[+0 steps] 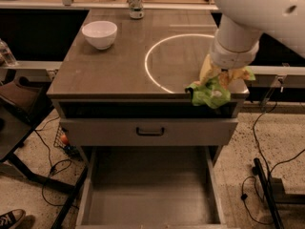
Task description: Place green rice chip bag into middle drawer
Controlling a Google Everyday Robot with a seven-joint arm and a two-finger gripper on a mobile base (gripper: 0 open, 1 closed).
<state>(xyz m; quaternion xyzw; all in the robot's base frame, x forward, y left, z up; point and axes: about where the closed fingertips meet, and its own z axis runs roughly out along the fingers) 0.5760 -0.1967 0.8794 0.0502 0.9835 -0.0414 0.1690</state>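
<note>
Gripper (220, 78) (with bag (208, 94)) over counter (119, 70) edge

The brown bench (109, 75) carries a white bowl (99, 34) at its back left and a small can (136, 3) at the back edge. A pale ring (146, 63) marks its right half. At the front right corner the gripper (217, 78) hangs, jaws pinching the green bag (209, 94), which overhangs the edge.

White arm (259, 4) is seen entering from the upper right, angled down and leftward. Wrist (234, 46) is pointed down at a slight tilt. Gripper (221, 80) is held low at the right of the scene, yellowish fingers (209, 70) clamped on the green rice chip bag (209, 93).
</note>
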